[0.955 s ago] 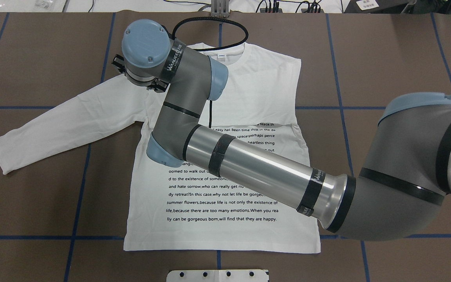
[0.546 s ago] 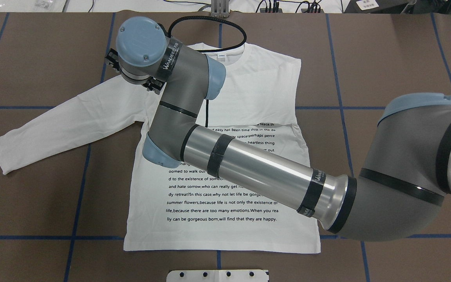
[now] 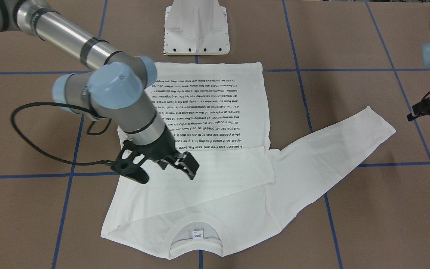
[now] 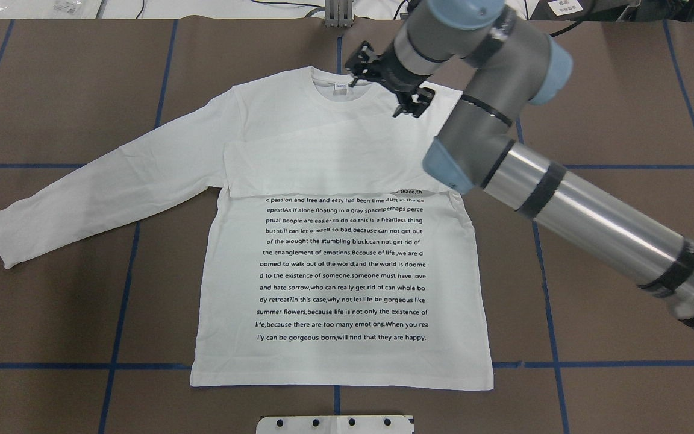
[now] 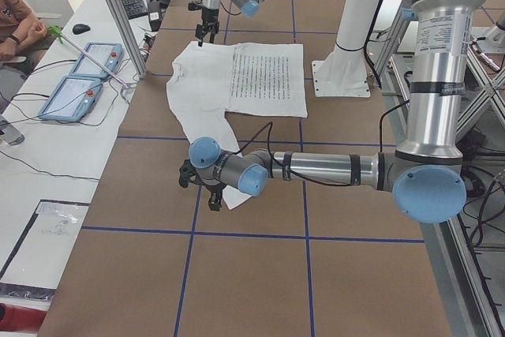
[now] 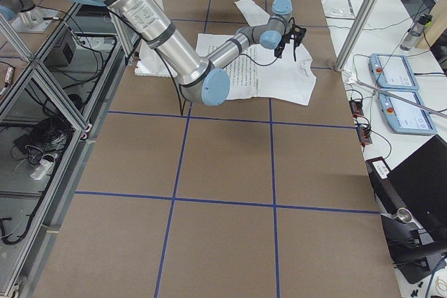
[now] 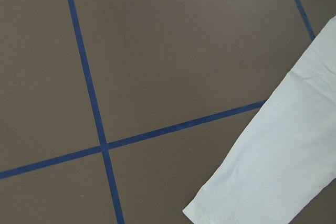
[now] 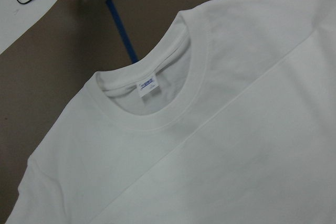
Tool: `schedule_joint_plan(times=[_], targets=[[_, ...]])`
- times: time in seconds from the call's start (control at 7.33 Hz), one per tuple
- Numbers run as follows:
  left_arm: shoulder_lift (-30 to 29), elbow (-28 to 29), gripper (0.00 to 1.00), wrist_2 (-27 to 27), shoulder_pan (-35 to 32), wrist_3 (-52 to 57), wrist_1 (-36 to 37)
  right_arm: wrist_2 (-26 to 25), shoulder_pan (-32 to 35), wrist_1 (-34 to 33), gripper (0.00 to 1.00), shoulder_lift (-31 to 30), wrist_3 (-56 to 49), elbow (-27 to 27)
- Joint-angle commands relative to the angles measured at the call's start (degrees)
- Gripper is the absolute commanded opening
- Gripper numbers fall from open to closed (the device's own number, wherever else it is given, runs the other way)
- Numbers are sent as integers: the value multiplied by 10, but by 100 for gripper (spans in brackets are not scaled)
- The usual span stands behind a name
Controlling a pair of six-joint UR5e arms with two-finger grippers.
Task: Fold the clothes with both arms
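Note:
The white long-sleeved T-shirt (image 4: 341,271) lies flat, print side up, collar (image 4: 335,90) at the far side. One sleeve (image 4: 323,163) is folded across the chest above the text. The other sleeve (image 4: 82,193) stretches out to the overhead view's left. My right gripper (image 4: 377,96) is open and empty, hovering over the shoulder just right of the collar; its wrist view shows the collar and neck label (image 8: 148,85). My left gripper (image 3: 424,117) looks open and empty, beyond the outstretched sleeve's cuff (image 7: 273,171).
The white pedestal base (image 3: 196,30) stands just in front of the shirt's hem. A black cable loop (image 3: 32,130) hangs from the right wrist. Blue tape lines (image 4: 118,301) grid the brown table. A side table with control pendants (image 5: 79,76) runs along the far edge.
My right arm has swung from above the shirt's left shoulder to the right of the collar, uncovering the chest and the sleeve folded across it. The shirt has not moved.

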Motion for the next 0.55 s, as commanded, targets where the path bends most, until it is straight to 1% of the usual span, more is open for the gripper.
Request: schedule_joint_plan(times=[0.0,0.14,0.41], targets=[[-5,40,87,0,34,-18,-26,56,78,1,98,-130,-140,70],[-10,55,87,-1,36,-23,-33,76,98,4,99,-152,-169,70],[-17,68,87,0,52,-23,-33,80,100,8,99,-164,-174,78]])
